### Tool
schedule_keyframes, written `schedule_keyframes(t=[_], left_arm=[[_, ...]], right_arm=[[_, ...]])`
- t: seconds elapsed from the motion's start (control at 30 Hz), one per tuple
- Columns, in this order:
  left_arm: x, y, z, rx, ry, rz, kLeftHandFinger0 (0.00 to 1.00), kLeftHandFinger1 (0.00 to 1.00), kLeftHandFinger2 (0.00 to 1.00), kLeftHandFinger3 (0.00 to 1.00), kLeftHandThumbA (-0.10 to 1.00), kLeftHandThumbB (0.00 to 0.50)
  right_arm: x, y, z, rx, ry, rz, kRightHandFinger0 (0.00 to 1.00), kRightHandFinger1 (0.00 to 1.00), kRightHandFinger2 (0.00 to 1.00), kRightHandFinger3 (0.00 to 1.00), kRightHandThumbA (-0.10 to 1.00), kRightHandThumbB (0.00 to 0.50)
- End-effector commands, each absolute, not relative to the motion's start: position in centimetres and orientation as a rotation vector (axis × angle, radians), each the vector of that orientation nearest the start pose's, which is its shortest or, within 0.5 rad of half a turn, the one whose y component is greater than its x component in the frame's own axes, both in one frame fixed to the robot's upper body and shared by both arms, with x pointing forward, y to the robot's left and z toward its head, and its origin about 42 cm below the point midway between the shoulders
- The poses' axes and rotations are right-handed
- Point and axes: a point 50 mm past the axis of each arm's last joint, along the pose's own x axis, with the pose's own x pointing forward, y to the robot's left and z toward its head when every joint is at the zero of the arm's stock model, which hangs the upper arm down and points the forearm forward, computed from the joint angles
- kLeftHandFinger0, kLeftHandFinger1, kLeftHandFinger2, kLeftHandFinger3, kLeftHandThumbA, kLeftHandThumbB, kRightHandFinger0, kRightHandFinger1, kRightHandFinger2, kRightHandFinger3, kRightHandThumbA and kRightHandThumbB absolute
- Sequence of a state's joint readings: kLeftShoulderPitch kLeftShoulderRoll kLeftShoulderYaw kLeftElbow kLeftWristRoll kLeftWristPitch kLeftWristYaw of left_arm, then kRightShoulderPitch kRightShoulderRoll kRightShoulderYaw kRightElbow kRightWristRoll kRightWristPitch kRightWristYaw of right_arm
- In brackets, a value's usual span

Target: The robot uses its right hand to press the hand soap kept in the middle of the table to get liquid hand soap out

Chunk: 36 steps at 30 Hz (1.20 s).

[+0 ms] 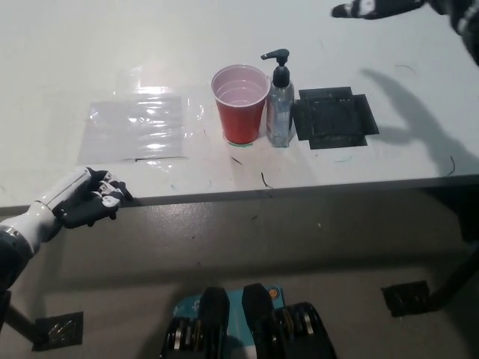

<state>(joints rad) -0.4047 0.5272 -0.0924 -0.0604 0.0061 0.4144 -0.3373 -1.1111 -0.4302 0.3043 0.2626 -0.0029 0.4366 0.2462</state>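
Right hand high above the table, soap pump not yet touched.

Nearest, the left hand point(88, 202) rests at the table's point(67, 67) front edge, fingers curled and holding nothing, out of the way. Mid-table the soap point(279, 105) stands upright, touching or just beside the cup point(240, 103), its spout apparently turned over the cup so liquid would fall in. A plastic sheet point(136, 127) lies left, a black mat point(333, 118) right. Farthest, the right hand point(374, 9) is raised at the top edge, fingers extended, empty, well apart from the pump.
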Motion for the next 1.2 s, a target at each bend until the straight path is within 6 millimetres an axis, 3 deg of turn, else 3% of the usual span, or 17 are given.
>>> schedule_keyframes(t=[0.0,0.03,0.1,0.13,0.23,0.27,0.37,0.43,0.5,0.57,0.6,0.63,0.73,0.8,0.93,1.03,1.17], left_arm=[[39.5,31.3,26.6,0.580,-0.004,-0.332,0.03,0.10,0.25,0.55,0.40,0.004],[39.5,31.3,26.6,0.580,-0.004,-0.332,0.03,0.10,0.25,0.55,0.40,0.004],[39.4,31.2,26.6,0.589,-0.003,-0.329,0.03,0.10,0.25,0.55,0.41,0.001],[39.4,31.2,26.6,0.581,-0.003,-0.332,0.04,0.11,0.25,0.55,0.43,0.000],[39.5,31.2,26.7,0.586,-0.005,-0.339,0.04,0.11,0.25,0.55,0.45,0.000],[39.5,31.1,26.8,0.594,-0.008,-0.341,0.04,0.11,0.25,0.56,0.50,0.000],[39.5,31.1,26.9,0.604,-0.014,-0.346,0.02,0.10,0.23,0.55,0.59,0.007],[39.6,31.2,27.1,0.595,-0.011,-0.390,0.04,0.11,0.25,0.56,0.75,0.061],[39.6,31.2,27.3,0.602,-0.017,-0.425,0.06,0.12,0.27,0.54,0.84,0.119],[39.5,31.2,27.4,0.610,-0.018,-0.440,0.07,0.13,0.29,0.56,0.88,0.140],[39.5,31.3,27.3,0.612,-0.023,-0.461,0.08,0.13,0.30,0.58,0.97,0.188],[39.7,31.3,27.6,0.621,-0.026,-0.475,0.08,0.13,0.30,0.58,0.98,0.191],[39.8,31.5,27.6,0.615,-0.027,-0.486,0.10,0.13,0.30,0.58,1.00,0.269],[39.8,31.7,27.7,0.619,-0.029,-0.490,0.09,0.12,0.29,0.57,1.00,0.264],[40.0,31.9,27.9,0.620,-0.032,-0.506,0.09,0.11,0.27,0.57,1.00,0.296],[40.3,31.9,27.9,0.635,-0.048,-0.523,0.07,0.10,0.26,0.54,1.00,0.313],[40.4,32.0,27.8,0.625,-0.044,-0.538,0.07,0.09,0.24,0.54,1.00,0.342]], right_arm=[[51.5,-16.2,48.6,-0.788,-0.415,0.357,1.00,1.00,1.00,1.00,1.00,0.280],[51.6,-16.2,48.6,-0.790,-0.415,0.357,1.00,1.00,1.00,1.00,1.00,0.280],[52.1,-15.4,47.9,-0.855,-0.424,0.364,1.00,1.00,1.00,1.00,1.00,0.329],[52.6,-14.4,47.1,-0.866,-0.421,0.367,1.00,1.00,1.00,1.00,1.00,0.389],[52.9,-13.9,46.6,-0.876,-0.420,0.371,1.00,1.00,1.00,1.00,1.00,0.402],[53.2,-13.4,46.1,-0.878,-0.414,0.375,1.00,1.00,1.00,1.00,1.00,0.434],[53.6,-12.6,45.1,-0.896,-0.401,0.404,1.00,1.00,1.00,1.00,1.00,0.451],[53.4,-12.2,44.1,-0.916,-0.378,0.446,1.00,1.00,1.00,1.00,1.00,0.435],[53.2,-11.8,43.2,-0.952,-0.348,0.469,1.00,1.00,1.00,1.00,1.00,0.482],[53.2,-11.6,42.8,-0.988,-0.363,0.486,1.00,1.00,1.00,1.00,1.00,0.470],[53.1,-11.2,42.3,-1.010,-0.356,0.497,1.00,1.00,1.00,1.00,1.00,0.499],[53.1,-11.3,42.0,-1.013,-0.352,0.495,1.00,1.00,1.00,1.00,1.00,0.500],[53.0,-10.4,40.4,-1.041,-0.357,0.541,1.00,1.00,1.00,1.00,1.00,0.500],[52.9,-10.2,39.8,-1.044,-0.348,0.551,1.00,1.00,1.00,1.00,1.00,0.500],[52.7,-9.5,38.8,-1.052,-0.362,0.559,1.00,1.00,1.00,1.00,1.00,0.451],[52.5,-9.1,38.1,-1.082,-0.382,0.547,1.00,1.00,1.00,1.00,1.00,0.500],[52.3,-8.5,37.1,-1.153,-0.405,0.550,1.00,1.00,1.00,1.00,1.00,0.479]])
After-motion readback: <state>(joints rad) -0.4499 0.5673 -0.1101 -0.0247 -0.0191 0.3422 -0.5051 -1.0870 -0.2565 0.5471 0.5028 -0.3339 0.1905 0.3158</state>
